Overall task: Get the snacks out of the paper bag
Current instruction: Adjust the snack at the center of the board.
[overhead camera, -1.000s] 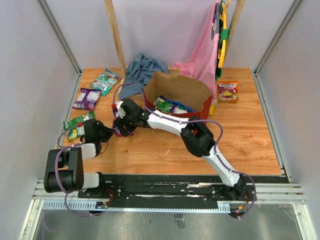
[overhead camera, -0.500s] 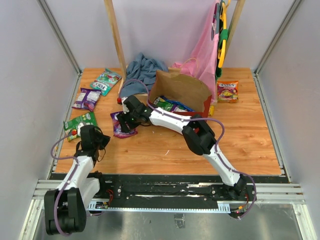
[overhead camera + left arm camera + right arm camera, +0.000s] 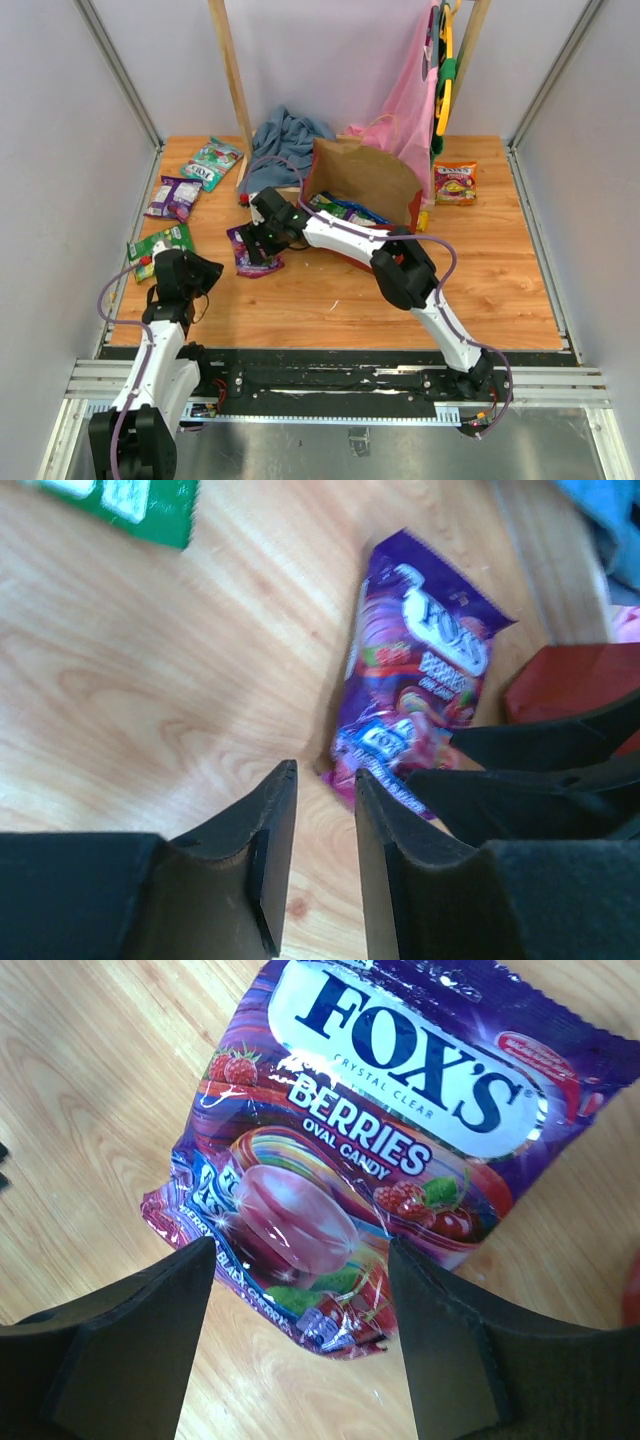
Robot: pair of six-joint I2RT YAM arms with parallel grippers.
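Packets lie along the left edge of the wooden bench: a flat green foil packet nearest the arms, a purple foil packet behind it, and teal foil packets farthest back. Just right of the green one, the left pincer hangs low over bare wood, its black fingers slightly apart with nothing between them. Further right, a shiny purple Fox's Berries candy packet lies flat on the bench, outside the bag. The right pincer sits over one short end of it, fingers spread wide to either side; whether they touch it I cannot tell. Behind lies a crumpled blue-grey cloth. The red paper bag with brown inside sits open at centre, with green and blue packets inside. A pink garment hangs behind it, and an orange packet lies on the bench to its right.
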